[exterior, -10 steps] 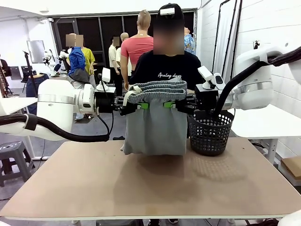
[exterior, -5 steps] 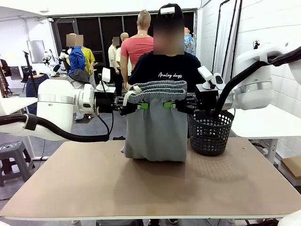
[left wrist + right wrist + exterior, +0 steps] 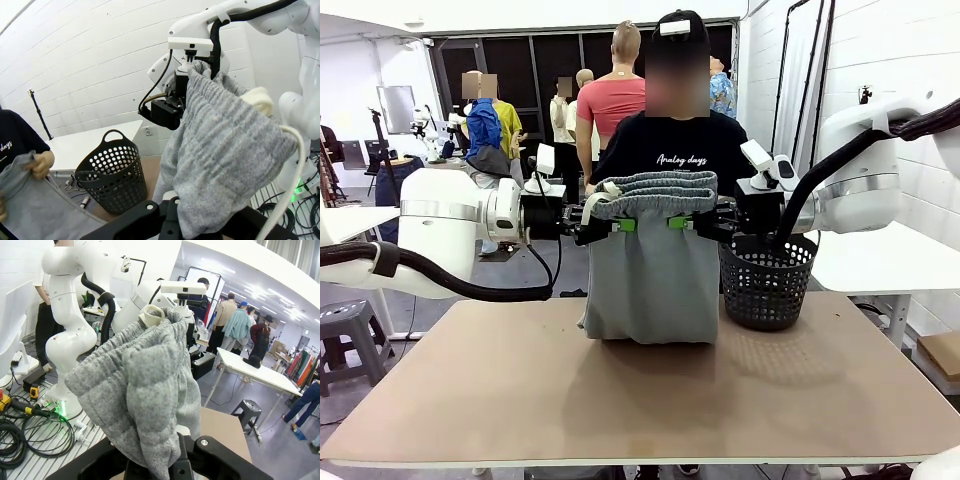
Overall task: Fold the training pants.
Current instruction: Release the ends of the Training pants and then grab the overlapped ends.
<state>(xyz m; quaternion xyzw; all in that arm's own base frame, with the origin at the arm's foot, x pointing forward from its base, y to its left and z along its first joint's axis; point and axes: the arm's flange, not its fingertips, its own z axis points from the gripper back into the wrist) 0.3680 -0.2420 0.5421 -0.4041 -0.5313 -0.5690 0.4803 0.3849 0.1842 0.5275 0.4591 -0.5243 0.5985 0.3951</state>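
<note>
**Front view: pants hanging, fold unfinished**

Nearest lies the tan table (image 3: 620,400). Over its far half the training pants (image 3: 650,285) hang doubled, lower edge brushing the top. The left gripper (image 3: 623,225) and right gripper (image 3: 678,223) are both clenched on the waistband. Laying flat and final folds seem left. A black basket (image 3: 767,285) stands far right, a person (image 3: 670,150) beyond.

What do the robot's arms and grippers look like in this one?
The left arm and right arm are rounded white shells with silver joint bands and thick black cables running outside. The left gripper and right gripper are black with green pads.
</note>
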